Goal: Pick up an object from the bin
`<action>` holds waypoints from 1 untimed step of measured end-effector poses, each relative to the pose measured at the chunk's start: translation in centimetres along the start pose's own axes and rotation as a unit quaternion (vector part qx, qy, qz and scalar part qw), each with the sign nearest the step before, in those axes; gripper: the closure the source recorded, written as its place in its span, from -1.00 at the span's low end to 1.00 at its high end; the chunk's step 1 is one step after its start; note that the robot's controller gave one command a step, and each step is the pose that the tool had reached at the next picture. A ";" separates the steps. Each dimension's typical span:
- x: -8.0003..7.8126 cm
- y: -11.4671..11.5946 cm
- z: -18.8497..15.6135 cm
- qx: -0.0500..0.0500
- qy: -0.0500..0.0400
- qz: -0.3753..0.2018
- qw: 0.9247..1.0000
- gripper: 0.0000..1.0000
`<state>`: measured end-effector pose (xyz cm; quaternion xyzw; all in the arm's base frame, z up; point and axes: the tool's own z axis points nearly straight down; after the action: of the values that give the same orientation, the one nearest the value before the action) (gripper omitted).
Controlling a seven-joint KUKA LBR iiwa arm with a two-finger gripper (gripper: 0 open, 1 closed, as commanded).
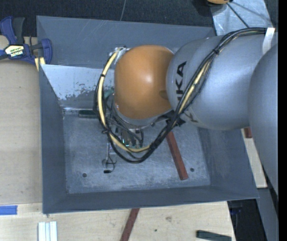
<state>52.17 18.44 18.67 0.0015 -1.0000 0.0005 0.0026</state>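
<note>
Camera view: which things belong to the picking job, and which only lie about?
Job: gripper, grey bin, brown stick on its floor, small dark thing by its back wall.
Lying about: brown strip outside the front rim, dark pen-like thing farther right.

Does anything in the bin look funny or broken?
The bin's back wall is scuffed with dark marks on the left. A reddish-brown stick lies slantwise at the right, its top end under the arm.

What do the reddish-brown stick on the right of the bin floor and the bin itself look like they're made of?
The reddish-brown stick is probably wood, possibly plastic: flat, straight, matte, no shine. The bin looks like metal with a dull grey finish, its floor speckled with scuffs and its back wall scraped.
</note>
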 end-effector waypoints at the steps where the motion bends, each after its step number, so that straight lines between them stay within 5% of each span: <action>1: -0.2 -0.1 -0.5 -0.001 -0.004 0.002 1.000 -1.00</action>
<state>52.37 18.37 19.12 -0.0003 -1.0000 -0.0006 -0.0012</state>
